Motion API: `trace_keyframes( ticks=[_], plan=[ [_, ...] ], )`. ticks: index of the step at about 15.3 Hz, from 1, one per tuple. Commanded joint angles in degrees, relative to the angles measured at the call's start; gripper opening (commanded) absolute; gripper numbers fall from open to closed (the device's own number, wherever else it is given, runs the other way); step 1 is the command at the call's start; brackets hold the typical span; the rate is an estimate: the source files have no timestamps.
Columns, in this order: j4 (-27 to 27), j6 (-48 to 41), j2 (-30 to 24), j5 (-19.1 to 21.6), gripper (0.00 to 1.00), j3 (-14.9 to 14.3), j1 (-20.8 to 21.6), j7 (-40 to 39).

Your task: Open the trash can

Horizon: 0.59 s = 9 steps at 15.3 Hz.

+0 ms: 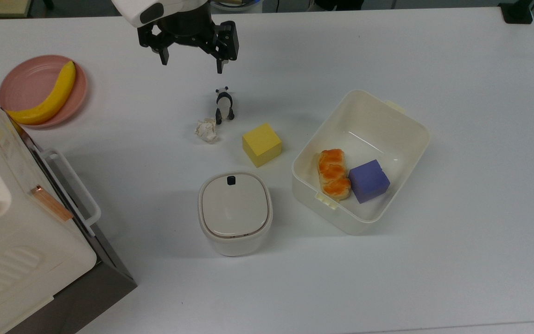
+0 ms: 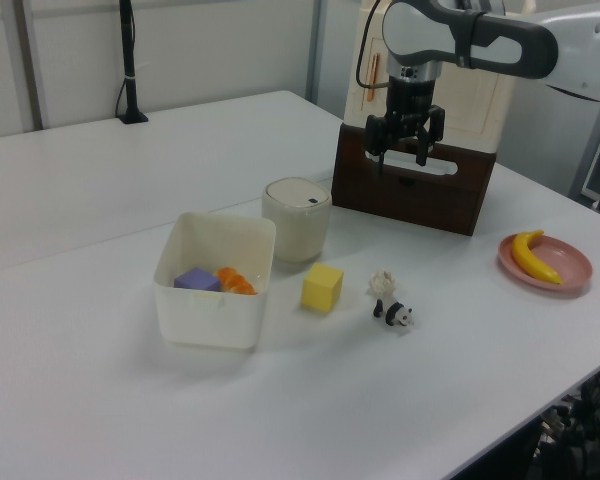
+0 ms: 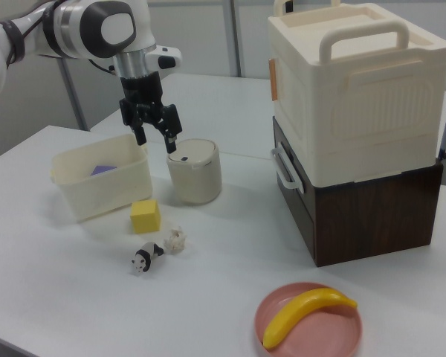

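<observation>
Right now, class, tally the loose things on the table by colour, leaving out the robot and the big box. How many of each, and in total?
Yellow: 2, banana, block
Purple: 1, block
Orange: 1, pastry
Pink: 1, plate
Cream: 2, trash can, tub
Black-and-white: 1, panda
White: 1, paper ball
Total: 9

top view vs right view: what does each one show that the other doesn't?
Top view alone: the pastry lying beside the purple block in the tub. Right view alone: the whole of the appliance's top handle and of the brown cabinet under it. Both: the trash can with lid down, the open gripper, yellow block, panda, banana.
</observation>
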Motion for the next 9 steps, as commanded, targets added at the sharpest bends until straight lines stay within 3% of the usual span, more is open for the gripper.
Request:
trace_keyframes(
  ticks=[1, 9],
  plan=[
    [-0.3, -0.5, -1.0, 0.0, 1.00, -1.0, 0.4, 0.8],
    [-0.5, -0.5, -0.8, -0.2, 1.00, -0.6, 0.6, 0.8]
  ],
)
